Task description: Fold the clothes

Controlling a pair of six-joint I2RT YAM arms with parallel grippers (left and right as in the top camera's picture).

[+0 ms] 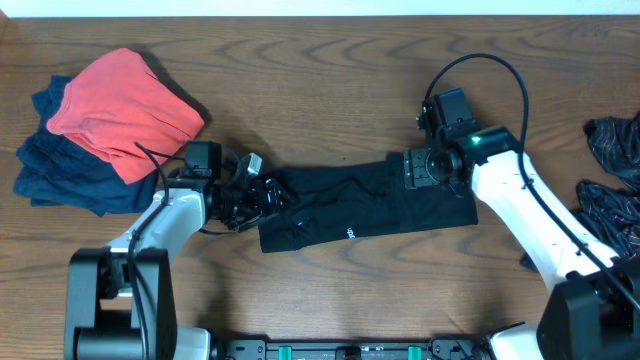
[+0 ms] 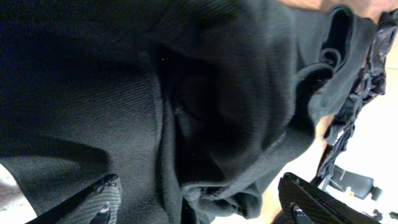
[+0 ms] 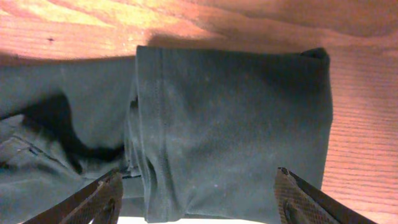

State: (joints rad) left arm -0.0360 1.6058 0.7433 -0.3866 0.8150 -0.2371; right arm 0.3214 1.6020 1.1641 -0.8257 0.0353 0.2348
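A black garment [image 1: 365, 205] lies folded into a long strip across the middle of the wooden table. My left gripper [image 1: 262, 197] is at its bunched left end, jaws open with crumpled black cloth [image 2: 205, 124] between them. My right gripper [image 1: 420, 170] is open just above the strip's right end, whose folded layers [image 3: 236, 124] fill the right wrist view between the fingers. A folded stack with a red garment [image 1: 122, 98] on dark blue ones [image 1: 70, 170] lies at the far left.
Dark patterned clothes [image 1: 612, 170] lie heaped at the right edge of the table. Bare wood [image 1: 300, 60] runs along the back. Cables loop over both arms.
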